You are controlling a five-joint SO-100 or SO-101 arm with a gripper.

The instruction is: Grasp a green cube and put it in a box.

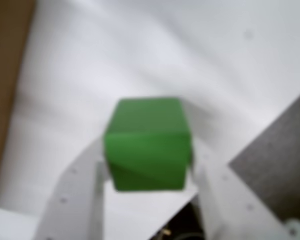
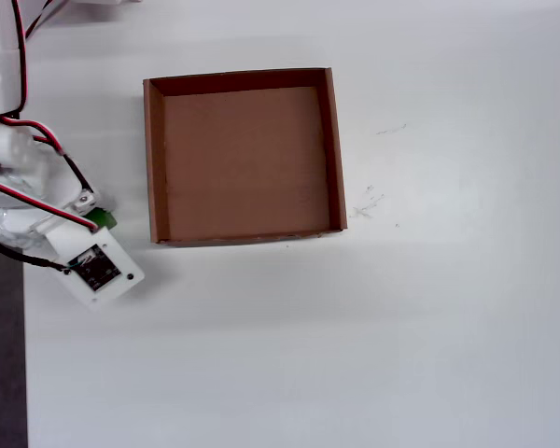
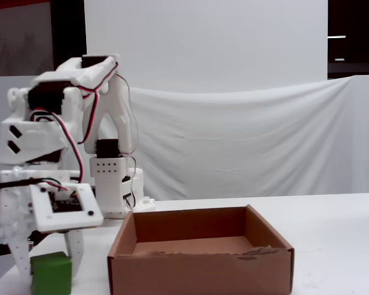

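Now gripper clamps green cube beside box.

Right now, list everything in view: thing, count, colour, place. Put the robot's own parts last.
cube: one, green, on the table left of the box in the fixed view, between the claw's fingers; mostly hidden under the arm in the overhead view.
box: one, brown cardboard, open top, nothing inside, on the table right of the arm in the overhead view.
table: one, white, bearing all of it.
backdrop: one, white cloth, behind the table in the fixed view.
arm: one, white with red and black wires, at the left of the fixed view.
claw: one, white, low at the table with a finger on each side of the cube; whether it is gripping cannot be told.
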